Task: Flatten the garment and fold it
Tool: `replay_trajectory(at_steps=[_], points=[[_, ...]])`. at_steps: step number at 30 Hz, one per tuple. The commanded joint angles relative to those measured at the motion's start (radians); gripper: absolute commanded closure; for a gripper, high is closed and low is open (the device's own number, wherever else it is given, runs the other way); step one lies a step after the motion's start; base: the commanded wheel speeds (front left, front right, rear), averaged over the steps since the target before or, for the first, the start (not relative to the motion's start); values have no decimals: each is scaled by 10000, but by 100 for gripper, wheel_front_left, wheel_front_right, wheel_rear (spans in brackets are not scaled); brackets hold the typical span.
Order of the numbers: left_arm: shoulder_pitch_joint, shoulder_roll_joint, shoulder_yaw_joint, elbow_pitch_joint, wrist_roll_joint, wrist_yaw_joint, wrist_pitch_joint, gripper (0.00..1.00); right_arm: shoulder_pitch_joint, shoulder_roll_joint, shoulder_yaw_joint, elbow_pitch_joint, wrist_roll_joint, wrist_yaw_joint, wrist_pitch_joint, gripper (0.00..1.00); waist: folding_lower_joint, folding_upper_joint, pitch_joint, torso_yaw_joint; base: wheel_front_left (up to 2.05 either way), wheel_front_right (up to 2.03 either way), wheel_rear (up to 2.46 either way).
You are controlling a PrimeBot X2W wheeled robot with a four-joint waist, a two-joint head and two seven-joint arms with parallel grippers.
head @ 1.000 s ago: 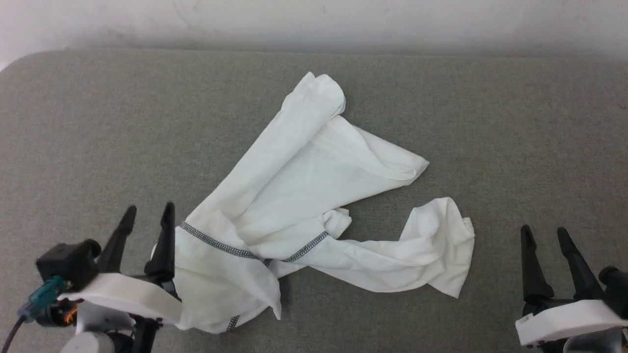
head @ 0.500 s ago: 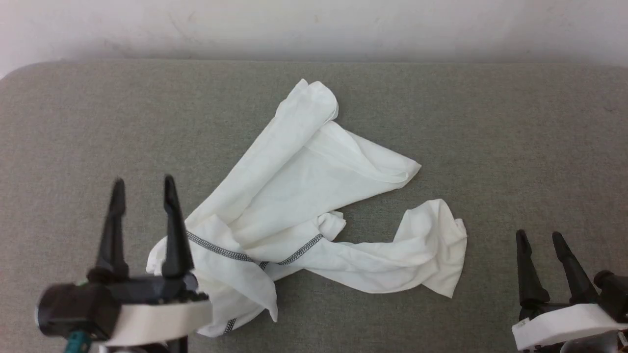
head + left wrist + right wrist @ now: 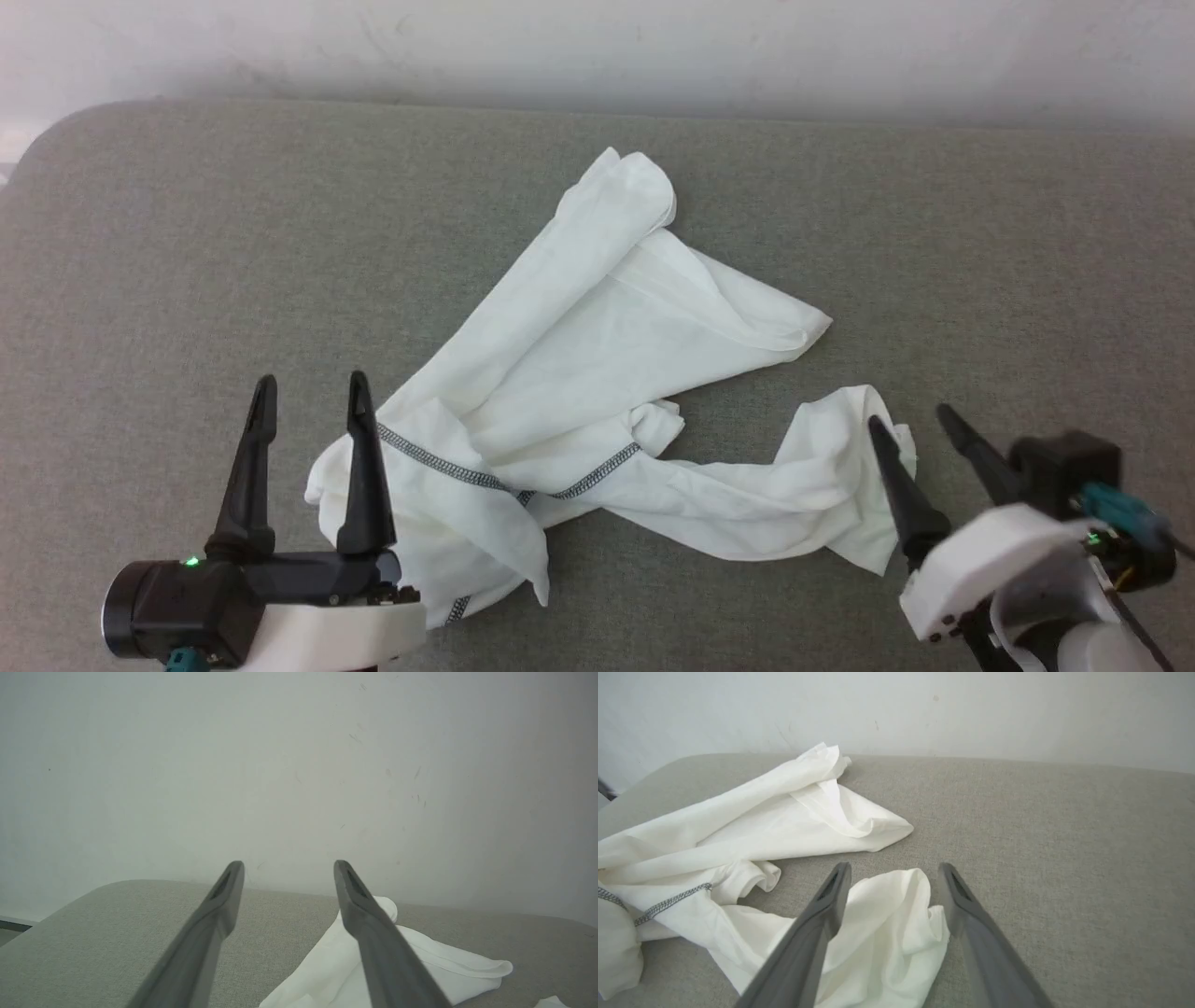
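Two grippers spread, empty: left gripper (image 3: 312, 376) by stitched shoulder of white shirt (image 3: 597, 373), right gripper (image 3: 907, 414) straddling sleeve end (image 3: 887, 914). Shirt crumpled, unfolded, mid grey table (image 3: 187, 233).

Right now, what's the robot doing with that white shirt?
The white shirt lies crumpled on the grey padded surface, not flattened or folded yet. The left claw is open by the shirt's stitched shoulder end, and the right claw is open at the loose sleeve end. Neither holds any cloth; the robot looks ready to grab and spread it.
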Motion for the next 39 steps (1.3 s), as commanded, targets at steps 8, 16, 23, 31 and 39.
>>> replay_trajectory(at_steps=[8, 16, 23, 31, 39], points=[[-368, -316, -165, 308, 75, -506, -47, 0, -886, -1632, 899, 28, -21, -11, 5240, 0, -1, 0, 395, 636, 0, 0, 0], [-535, -388, -274, 572, 157, -682, -47, 0, -1555, -2214, 1644, 1169, 280, -11, 6168, 0, -1, 0, 566, 1252, 0, 0, 0], [-536, -401, -259, 734, 260, -719, -47, 0, -2169, -1851, 1120, 1948, 173, -11, 4962, 100, -1, 0, 429, 1003, 0, 0, 0], [-545, -405, -199, 755, 341, -851, -47, 0, -3618, -2371, -2258, 532, -354, -11, 3509, 100, -1, 0, 207, -46, 0, 0, 0], [-662, -406, -146, 875, 263, -1010, -47, 0, -2166, -3041, -6162, -89, -1713, -11, 3422, 100, -1, 0, 403, -477, 0, 0, 0]])
